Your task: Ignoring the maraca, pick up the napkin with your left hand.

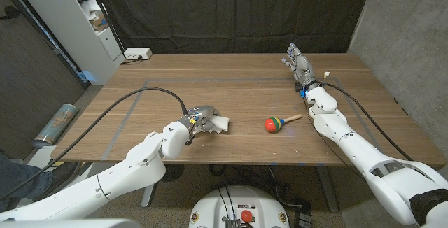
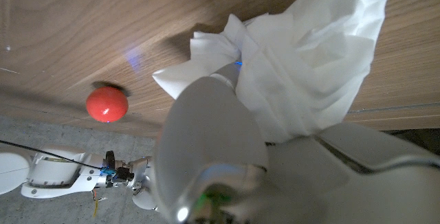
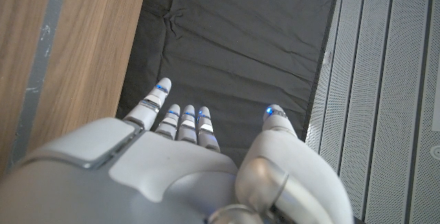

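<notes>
Right, the left hand (image 1: 201,117) is on the napkin (image 1: 218,123) at the near left of the table (image 1: 231,81), fingers closed around the bunched white paper. From the head view I cannot tell whether the napkin has left the wood or sits on it. The left wrist view is clearer on the grip: the napkin (image 2: 302,66) is crumpled up between the fingers (image 2: 206,135) and fans out past them, loose corners free.

It looks a featherweight thing, soft and limp, so it should compress rather than resist. It will not slip much, but it could tear, or slide out if only a corner is caught. The gathered middle is the place to hold, and that seems to be what the hand has.

The maraca (image 1: 274,124) lies to the right of the napkin, near but apart, handle pointing away toward the right arm. In the left wrist view only its red ball (image 2: 106,104) shows, no handle or stripes.

The right hand (image 1: 295,59) waits at the far side, well apart, fingers straight and holding nothing. Its own view shows the right hand (image 3: 199,162) spread wide against the black curtain (image 3: 234,52).
</notes>
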